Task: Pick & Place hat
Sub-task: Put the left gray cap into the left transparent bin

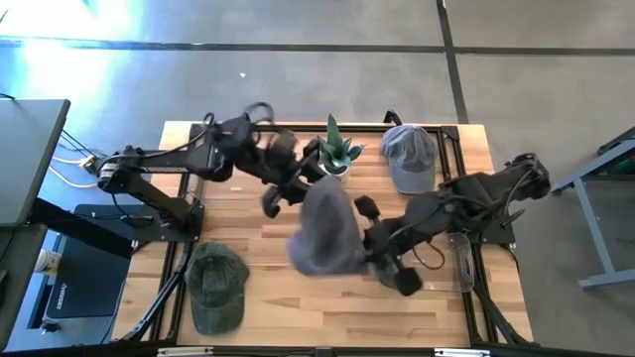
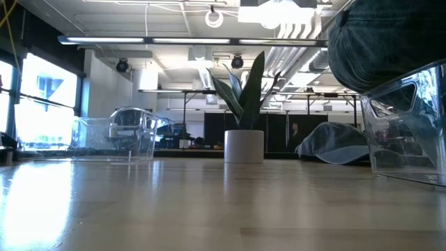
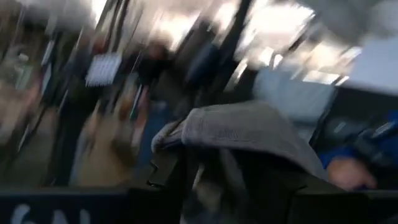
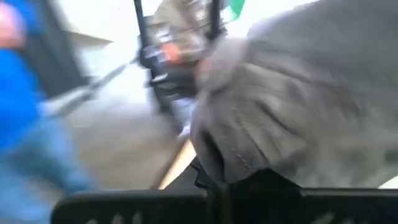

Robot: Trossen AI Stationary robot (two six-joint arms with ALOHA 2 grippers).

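Note:
A grey hat (image 1: 325,230) is held up over the middle of the table between my two grippers. My left gripper (image 1: 288,190) is at its far-left side, part open; in the left wrist view the grey cloth (image 3: 242,130) runs down between its fingers (image 3: 230,186). At the hat's right side, my right gripper (image 1: 369,238) is shut on the cloth (image 4: 298,93). A green hat (image 1: 216,288) rests at the near left, crown up, on a clear stand (image 2: 408,139). My left gripper is part open at the grey hat's edge (image 3: 186,134), coming about level from the table's left. The hat is lifted clear of the table. My right gripper is shut on the hat's lower right side (image 4: 214,168), reaching in from the table's right and slanting slightly down. The cloth bulges over the fingers and hides the place of contact. The hat hangs clear of the table.
A potted plant (image 1: 337,154) stands at the far middle, close behind the held hat. A grey-blue cap (image 1: 409,157) lies at the far right. A clear stand (image 1: 462,260) is at the right edge, another (image 2: 118,132) farther back. A person in blue shows beyond the table (image 4: 25,118).

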